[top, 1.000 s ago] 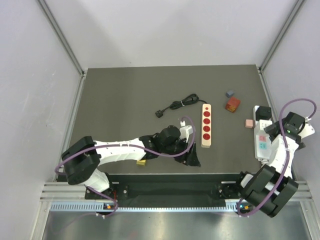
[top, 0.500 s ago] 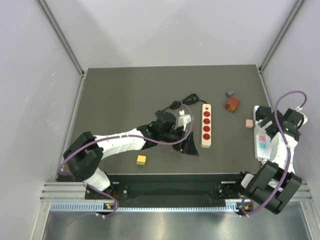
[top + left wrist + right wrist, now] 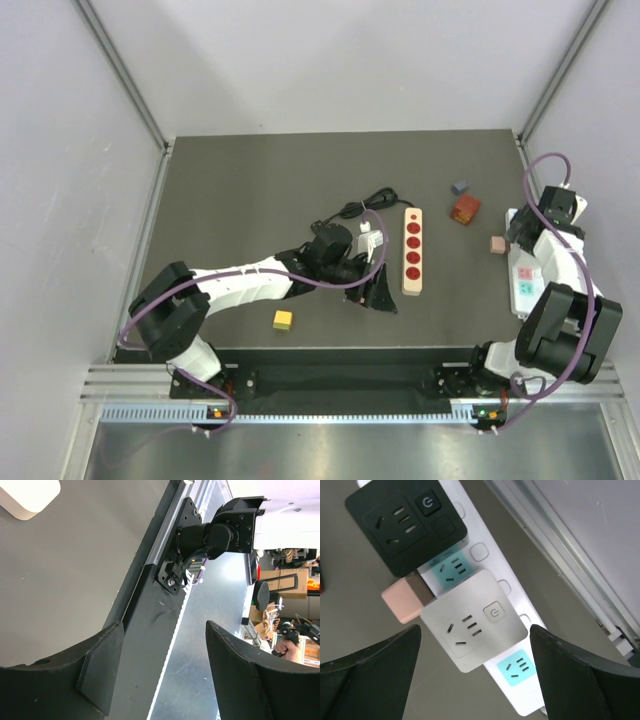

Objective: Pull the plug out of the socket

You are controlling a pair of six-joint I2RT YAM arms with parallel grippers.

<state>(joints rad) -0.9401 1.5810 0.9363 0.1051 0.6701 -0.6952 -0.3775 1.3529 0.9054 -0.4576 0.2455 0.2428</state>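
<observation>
White plug (image 3: 472,620) sits in the power strip (image 3: 492,567), centred below the open right jaws, so a skewed close could catch the pink block (image 3: 402,605) just beside it, or lift the strip, unheld by the open left jaws.

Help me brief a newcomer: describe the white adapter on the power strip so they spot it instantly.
Look at the table's right edge, where a long white power strip with teal sockets lies. Two square adapters sit plugged into it; the white adapter is the one beside the pink block, unlike its black neighbour.
</observation>
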